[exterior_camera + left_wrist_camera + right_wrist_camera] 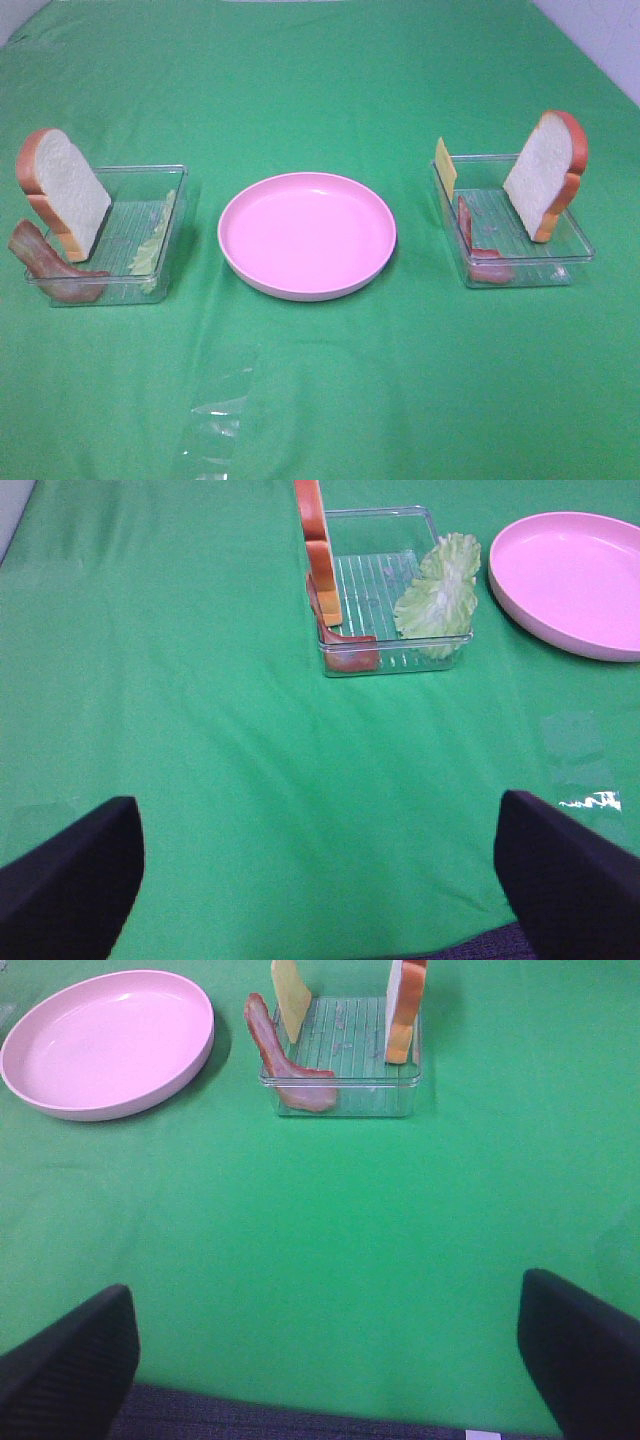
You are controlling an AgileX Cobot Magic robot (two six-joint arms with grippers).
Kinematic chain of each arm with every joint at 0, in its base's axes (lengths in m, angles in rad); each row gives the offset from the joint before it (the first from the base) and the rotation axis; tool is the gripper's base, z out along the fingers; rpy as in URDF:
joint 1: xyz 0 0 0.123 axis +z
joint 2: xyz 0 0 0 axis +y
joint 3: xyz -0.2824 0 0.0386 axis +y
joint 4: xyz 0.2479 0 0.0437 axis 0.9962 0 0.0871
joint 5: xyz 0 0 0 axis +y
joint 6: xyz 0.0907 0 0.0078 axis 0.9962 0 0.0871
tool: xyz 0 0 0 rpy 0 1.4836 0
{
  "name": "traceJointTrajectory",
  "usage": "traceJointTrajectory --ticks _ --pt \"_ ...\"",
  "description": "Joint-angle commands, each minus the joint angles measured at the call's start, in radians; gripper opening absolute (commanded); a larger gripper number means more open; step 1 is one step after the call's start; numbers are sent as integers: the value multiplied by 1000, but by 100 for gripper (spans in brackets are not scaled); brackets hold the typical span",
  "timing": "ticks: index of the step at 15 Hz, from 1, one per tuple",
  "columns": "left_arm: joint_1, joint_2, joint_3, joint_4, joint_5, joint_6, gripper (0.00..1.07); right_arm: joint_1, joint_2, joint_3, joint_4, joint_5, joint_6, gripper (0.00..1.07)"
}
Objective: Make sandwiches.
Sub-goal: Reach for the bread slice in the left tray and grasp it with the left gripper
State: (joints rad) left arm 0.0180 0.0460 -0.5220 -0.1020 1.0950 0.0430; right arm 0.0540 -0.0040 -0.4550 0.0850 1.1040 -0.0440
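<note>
Not yet begun, by the look of it: pink plate [307, 236] bare in the middle of the green bench [320, 400]. In the left tray [150, 170]: left bread slice [62, 192] propped up, left bacon strip [50, 265] at its edge, lettuce leaf [440, 585]. In the right tray [530, 270]: right bread slice [545, 175], right bacon strip [480, 250], cheese square [445, 168]. Left pincer [315, 810] and right pincer [325, 1285] both released, spread wide, grasping nothing, well short of the trays. Left to do: moving and stacking every layer

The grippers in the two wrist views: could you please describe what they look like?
The left gripper shows two broad, matte black fingers with rounded tips. The right gripper has the same blunt black fingers, here with a fine woven-looking texture. No cables or markings show, and the arms themselves are out of view.
</note>
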Motion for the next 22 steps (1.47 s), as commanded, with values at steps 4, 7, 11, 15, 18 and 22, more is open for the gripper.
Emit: traceJointTrajectory --ticks 4,7,11,15,18,22 --pt "4 -2 3 -4 -17 -2 87 -6 -24 4 -7 -7 -1 99" --pt "4 -2 3 -4 -17 -2 87 -6 -24 4 -7 -7 -1 99" --pt "4 62 -41 12 -101 -19 87 -6 -24 4 -7 -7 -1 99" --pt "4 294 -122 23 -300 -54 87 -6 -24 4 -7 -7 0 99" --pt "4 629 -291 22 -346 -53 87 -6 -24 4 -7 -7 0 99" --pt "4 994 -535 22 -279 -53 87 -6 -24 4 -7 -7 0 99"
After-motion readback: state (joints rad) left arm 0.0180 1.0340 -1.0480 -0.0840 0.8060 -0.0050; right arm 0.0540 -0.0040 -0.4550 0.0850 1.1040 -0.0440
